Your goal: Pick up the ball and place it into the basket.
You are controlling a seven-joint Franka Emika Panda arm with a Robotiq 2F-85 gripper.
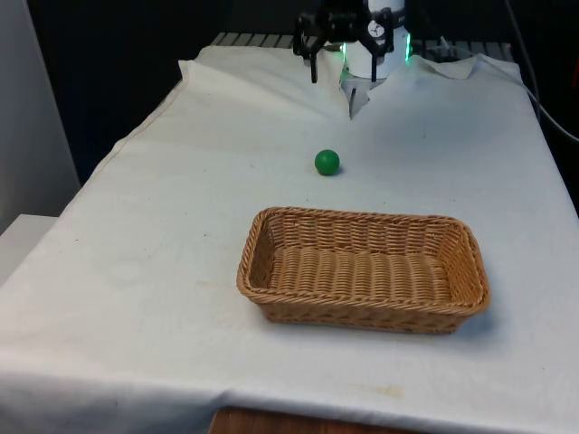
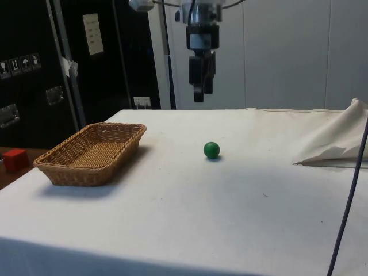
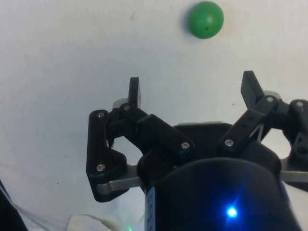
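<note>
A small green ball [image 1: 327, 162] lay on the white-clothed bench [image 1: 136, 271], apart from a woven wicker basket [image 1: 271, 289] that sat nearer the front view's camera. The black claw [image 2: 202, 92] hung in the air well above the cloth, holding nothing, its two fingers [image 3: 134, 91] spread wide apart.

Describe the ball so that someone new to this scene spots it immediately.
Start from the wicker basket on the white cloth. Just beyond it, toward the robot, sits a small ball alone on the cloth. It is round, smooth and bright green, unlike the tan woven basket.
</note>
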